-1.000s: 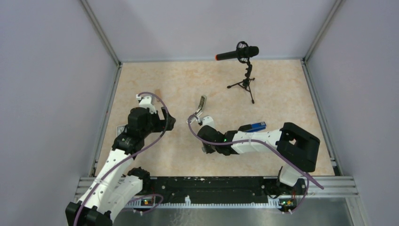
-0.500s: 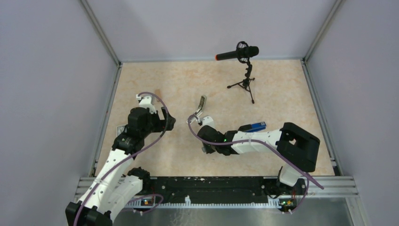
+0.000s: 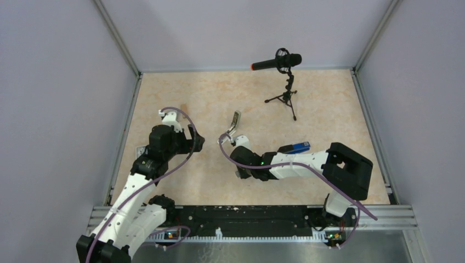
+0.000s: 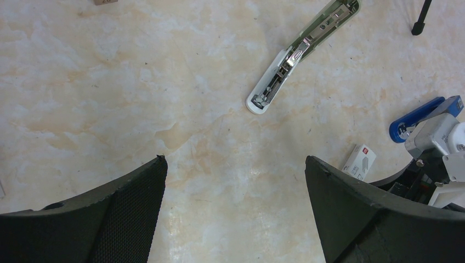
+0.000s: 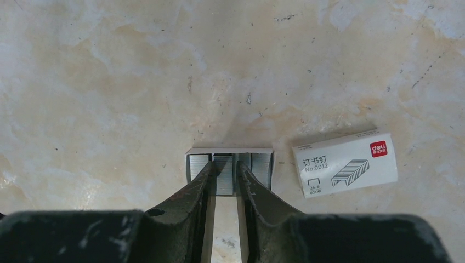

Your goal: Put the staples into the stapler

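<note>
- Logged one right gripper (image 5: 225,169) nearest the bases, fingers set narrow around the middle strip of the staples (image 5: 262,164); firm hold not confirmable.
- Counted one grey block of staples, several strips side by side, flat on the table (image 3: 329,98), with a thin white card edge along its far side.
- Counted one white staple box (image 5: 344,163) just beside the block, not touching it; contents not visible.
- Noted one blue bar (image 3: 296,148) farther back on the right.
- Logged one left gripper (image 4: 234,159), spread fully wide, holding nothing, above bare table.
- Found one stapler (image 4: 296,55) beyond both grippers, swung open flat, metal rail facing up; rail contents not discernible.
- Noted one wooden block (image 3: 183,108) at far left and one microphone stand (image 3: 285,93) near the back edge.
</note>
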